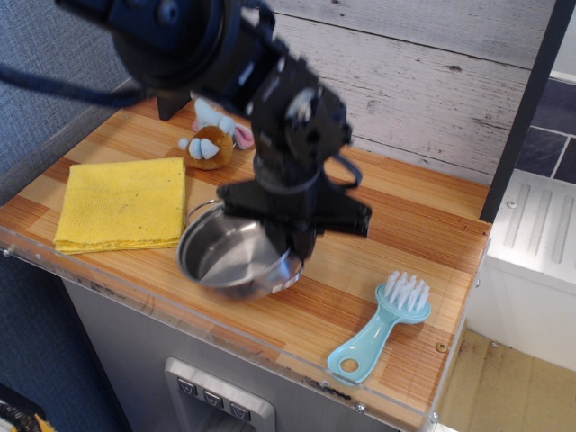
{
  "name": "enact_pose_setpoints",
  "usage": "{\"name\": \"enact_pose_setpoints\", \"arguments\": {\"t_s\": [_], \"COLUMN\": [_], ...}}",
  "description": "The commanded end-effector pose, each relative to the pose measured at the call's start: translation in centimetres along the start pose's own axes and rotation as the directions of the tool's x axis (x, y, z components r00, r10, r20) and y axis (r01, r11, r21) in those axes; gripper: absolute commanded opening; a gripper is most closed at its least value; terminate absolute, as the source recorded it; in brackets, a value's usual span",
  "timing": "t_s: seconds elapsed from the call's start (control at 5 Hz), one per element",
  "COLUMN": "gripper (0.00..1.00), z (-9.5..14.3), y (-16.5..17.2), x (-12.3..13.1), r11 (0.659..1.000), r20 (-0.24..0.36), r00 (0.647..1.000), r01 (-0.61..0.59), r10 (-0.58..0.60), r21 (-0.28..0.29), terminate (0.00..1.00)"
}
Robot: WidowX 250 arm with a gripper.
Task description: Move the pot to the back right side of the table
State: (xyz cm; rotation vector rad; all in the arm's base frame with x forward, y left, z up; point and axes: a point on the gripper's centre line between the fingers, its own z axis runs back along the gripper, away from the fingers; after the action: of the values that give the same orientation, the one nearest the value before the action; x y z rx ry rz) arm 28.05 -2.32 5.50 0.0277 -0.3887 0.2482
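Observation:
The shiny steel pot (229,259) hangs tilted just above the front middle of the wood-plank table (414,225). Its left side dips down and its right rim is raised. My black gripper (292,250) is shut on the pot's right rim and holds it up. The fingers are blurred by motion. One wire handle shows at the pot's back left; the other is hidden by the gripper.
A yellow cloth (121,203) lies at the front left. A small plush toy (211,144) sits behind it near the back. A light blue brush (382,326) lies at the front right. A whitewashed plank wall (423,81) bounds the back edge.

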Motion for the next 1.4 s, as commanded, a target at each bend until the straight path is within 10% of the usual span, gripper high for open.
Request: {"name": "enact_pose_setpoints", "arguments": {"t_s": [0.0, 1.2], "gripper": [0.00, 0.00], "z": [2.0, -5.5], "y": [-2.5, -9.0], "x": [4.3, 5.6], "r11": [0.998, 0.964], "r20": [0.117, 0.085], "r00": [0.992, 0.967], "r01": [0.046, 0.248], "r10": [-0.041, -0.240], "r21": [-0.044, -0.097], "terminate": [0.00, 0.00]}}
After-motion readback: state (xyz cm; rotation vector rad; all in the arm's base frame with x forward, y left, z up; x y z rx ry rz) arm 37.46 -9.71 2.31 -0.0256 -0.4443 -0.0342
